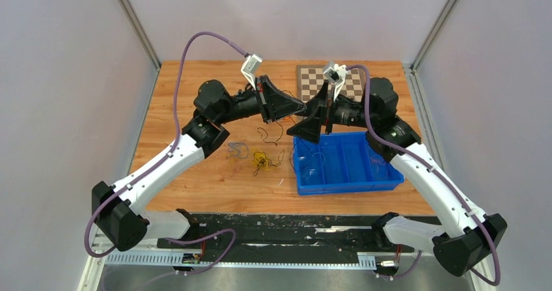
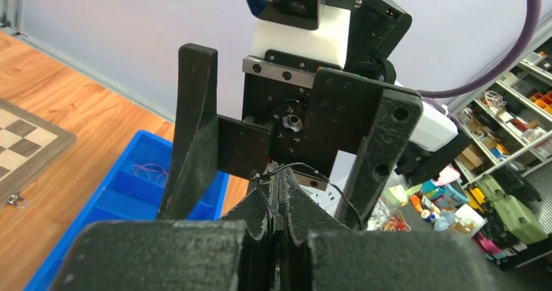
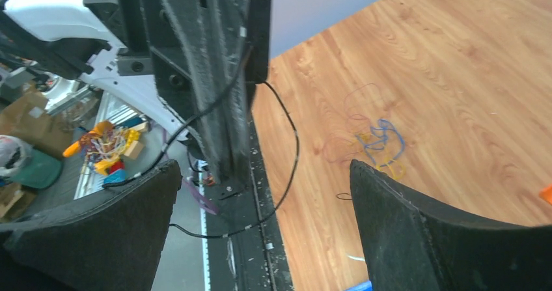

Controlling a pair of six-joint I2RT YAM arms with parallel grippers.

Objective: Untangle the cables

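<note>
Our left claw point(image 2: 278, 203) is clamped shut on a thin black cable point(image 3: 296, 144), held above the wooden worktop point(image 1: 195, 193). Our right claw point(image 3: 263, 167) gapes wide facing it, gripping nothing. The yellow, blue and reddish cable tangle point(image 1: 261, 160) lies on the worktop beside the blue plastic bin point(image 1: 338, 185).

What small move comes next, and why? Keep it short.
Probably shut the right gripper on the black cable. The left gripper is pinching that cable, and its slack strand hangs between the right gripper's open jaws, so a second grip could let the arms pull it free.
</note>
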